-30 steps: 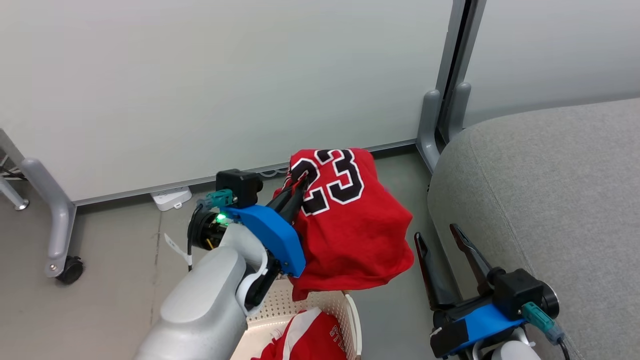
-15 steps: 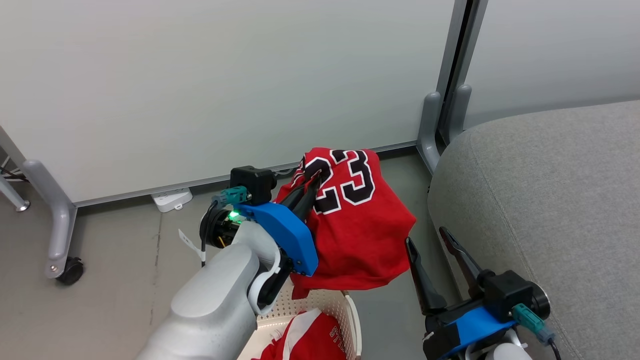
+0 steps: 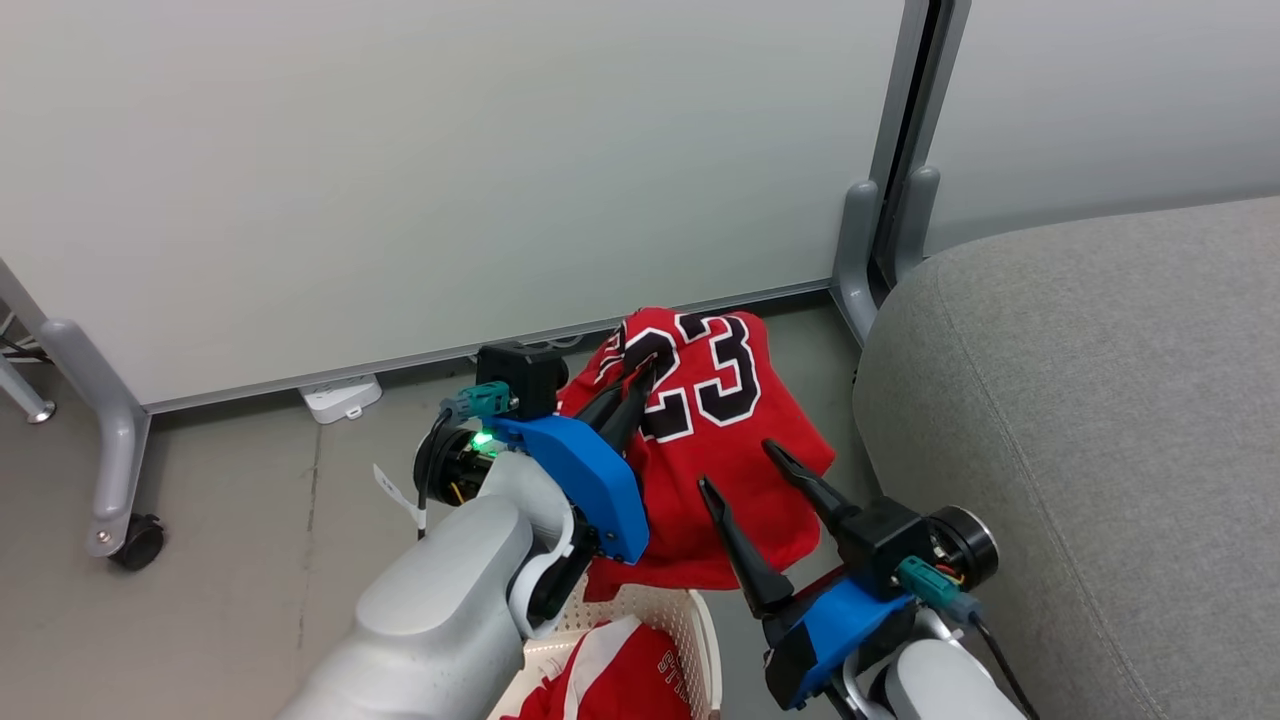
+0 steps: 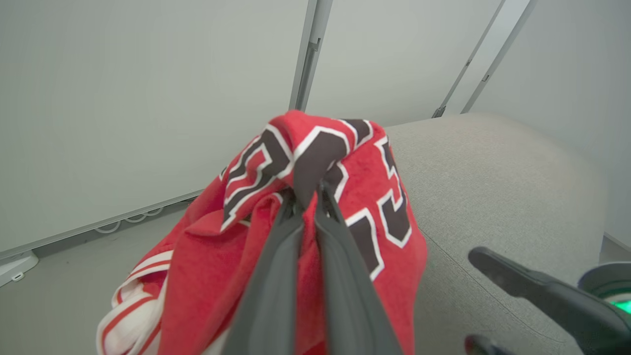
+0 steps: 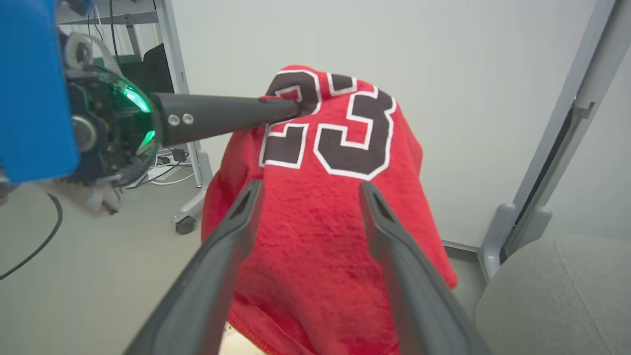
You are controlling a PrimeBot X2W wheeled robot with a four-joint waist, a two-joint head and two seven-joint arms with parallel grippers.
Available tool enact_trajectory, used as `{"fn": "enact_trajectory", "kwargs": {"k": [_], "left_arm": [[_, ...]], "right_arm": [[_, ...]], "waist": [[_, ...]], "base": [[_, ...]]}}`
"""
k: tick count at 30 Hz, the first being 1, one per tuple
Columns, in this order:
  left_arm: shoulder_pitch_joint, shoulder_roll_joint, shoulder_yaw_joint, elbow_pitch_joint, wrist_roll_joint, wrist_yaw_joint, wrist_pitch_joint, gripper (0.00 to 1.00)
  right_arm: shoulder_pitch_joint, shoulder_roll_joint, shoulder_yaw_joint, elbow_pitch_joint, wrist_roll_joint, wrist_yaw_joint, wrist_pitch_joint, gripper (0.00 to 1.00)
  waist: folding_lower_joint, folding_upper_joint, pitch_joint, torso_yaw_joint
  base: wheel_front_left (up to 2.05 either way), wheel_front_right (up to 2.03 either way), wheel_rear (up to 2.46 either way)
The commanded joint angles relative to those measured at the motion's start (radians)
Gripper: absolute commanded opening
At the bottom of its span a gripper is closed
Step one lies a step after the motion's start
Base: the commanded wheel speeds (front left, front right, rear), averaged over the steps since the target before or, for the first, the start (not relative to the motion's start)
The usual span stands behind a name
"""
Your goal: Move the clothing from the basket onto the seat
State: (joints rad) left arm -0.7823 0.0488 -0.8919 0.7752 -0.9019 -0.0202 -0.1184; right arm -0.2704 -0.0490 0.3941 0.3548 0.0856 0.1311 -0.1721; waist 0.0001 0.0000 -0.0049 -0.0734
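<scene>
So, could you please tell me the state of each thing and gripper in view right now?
basket, holding the striped piece.
striped piece, crumpled inside the basket.
jersey, hanging in the air above the basket.
seat, jersey not yet on it.
left gripper, shut on the jersey.
right gripper, open, fingers pointed at the jersey.

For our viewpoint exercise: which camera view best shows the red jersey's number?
Right wrist view: the black "23" on the red fabric jersey faces it, large, readable. Head view: smaller, left claw overlapping. Left wrist view: folded, distorted.
</scene>
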Motion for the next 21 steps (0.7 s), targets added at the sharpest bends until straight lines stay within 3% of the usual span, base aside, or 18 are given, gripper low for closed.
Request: {"fn": "enact_trajectory", "kwargs": {"k": [1,8,21], "left_arm": [[-0.017,0.003,-0.014,-0.003,-0.014,0.004,-0.01,0.0],[-0.023,0.003,-0.068,-0.023,-0.059,0.01,-0.016,0.0],[-0.043,0.003,-0.167,-0.083,-0.153,0.022,-0.019,0.0]], "right_arm": [[-0.035,-0.002,0.024,0.042,-0.007,-0.001,0.003,1.0],[-0.119,-0.002,0.071,0.175,0.021,-0.001,-0.023,1.0],[-0.208,-0.002,0.046,0.356,-0.001,-0.001,-0.021,1.0]], "waist": [[-0.0001,0.0,0.001,0.003],[-0.0001,0.0,-0.004,0.015],[-0.0001,0.0,-0.008,0.046]], "base": [[0.0,0.0,0.0],[0.0,0.0,0.0],[0.0,0.0,0.0]]}}
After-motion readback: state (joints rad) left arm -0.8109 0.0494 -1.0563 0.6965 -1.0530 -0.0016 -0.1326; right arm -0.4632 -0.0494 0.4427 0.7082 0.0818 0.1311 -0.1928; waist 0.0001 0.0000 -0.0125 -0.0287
